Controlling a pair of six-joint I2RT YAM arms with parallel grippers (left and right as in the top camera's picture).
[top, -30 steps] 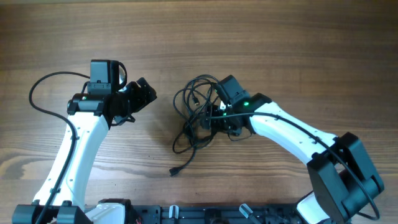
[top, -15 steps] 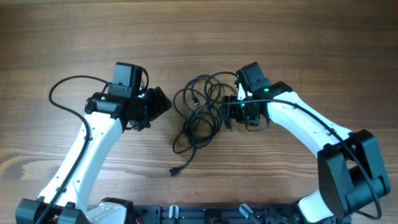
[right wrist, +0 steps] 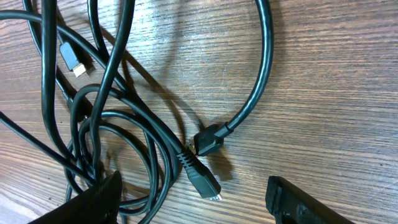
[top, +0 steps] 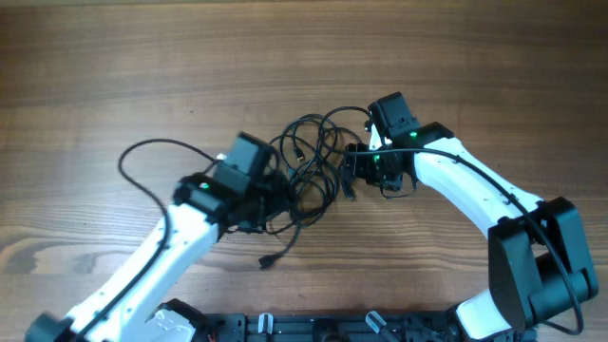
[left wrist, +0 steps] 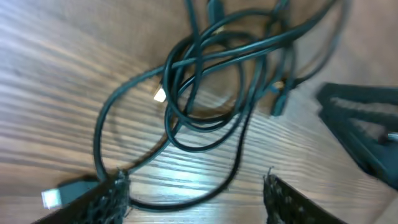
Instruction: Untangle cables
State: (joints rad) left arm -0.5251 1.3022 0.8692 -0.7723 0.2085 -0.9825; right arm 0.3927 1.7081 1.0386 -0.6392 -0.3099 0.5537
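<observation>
The right gripper [right wrist: 193,199] has its jaws wide open and holds nothing. A small black plug [right wrist: 202,177] lies just between them, on the end of one of the thin black bendy cables [right wrist: 268,56]. The left gripper [left wrist: 196,193] is wide open too, with one cord between its jaws and the knot just past them. If either gripper pinches two cords at once and pulls, I think the knot could get tighter.
</observation>
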